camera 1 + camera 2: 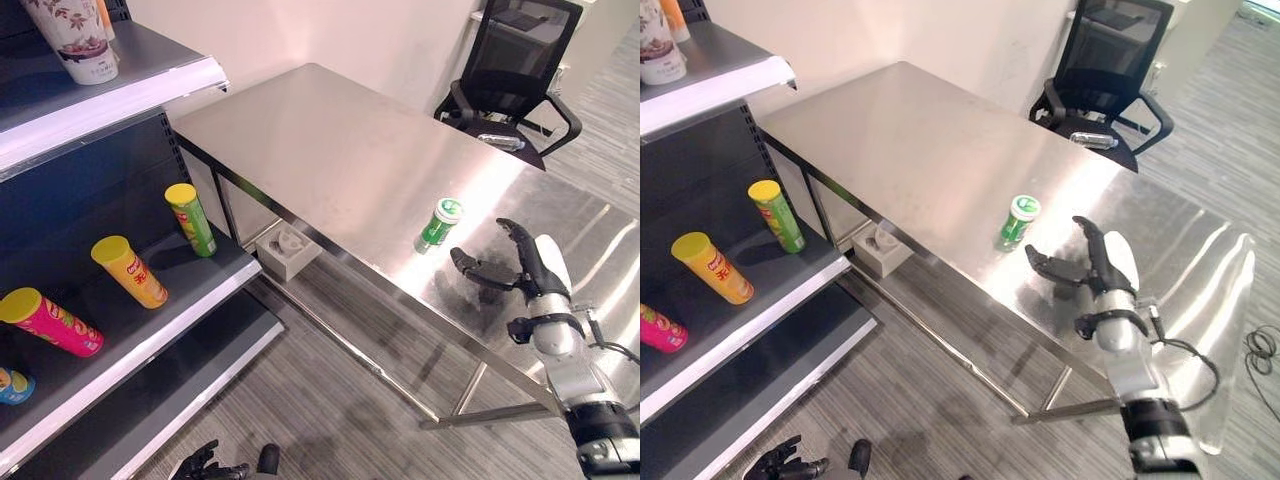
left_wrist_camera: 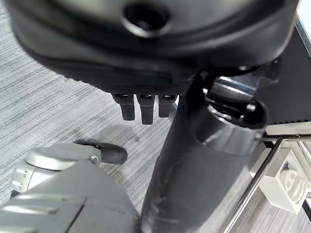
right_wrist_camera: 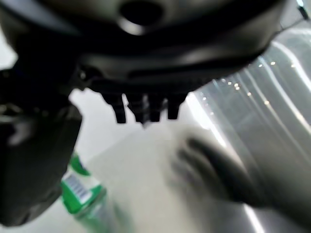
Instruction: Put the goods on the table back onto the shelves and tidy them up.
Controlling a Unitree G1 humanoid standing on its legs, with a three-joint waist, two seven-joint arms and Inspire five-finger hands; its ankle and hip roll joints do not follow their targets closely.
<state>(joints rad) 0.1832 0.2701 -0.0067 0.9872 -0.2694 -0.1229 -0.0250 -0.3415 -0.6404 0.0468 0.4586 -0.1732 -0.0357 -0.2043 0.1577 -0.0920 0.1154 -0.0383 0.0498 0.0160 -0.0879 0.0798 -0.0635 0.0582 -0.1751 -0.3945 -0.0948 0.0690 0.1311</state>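
A small green bottle (image 1: 438, 224) with a white and green cap stands upright on the steel table (image 1: 330, 140), near its front edge. My right hand (image 1: 532, 272) hovers over the table just right of the bottle, open, with thumb and fingers spread toward it and a gap between. In the right wrist view the bottle (image 3: 80, 194) shows past the thumb, with the fingers (image 3: 143, 109) straight. My left hand (image 1: 205, 463) hangs low by the floor, relaxed and holding nothing. The shelves (image 1: 150, 330) stand at the left.
On the middle shelf a green tube (image 1: 191, 219), a yellow tube (image 1: 130, 271) and a pink tube (image 1: 52, 322) stand upright. A white flowered cup (image 1: 75, 35) stands on the top shelf. A white box (image 1: 287, 250) sits under the table; a black office chair (image 1: 510, 80) stands behind it.
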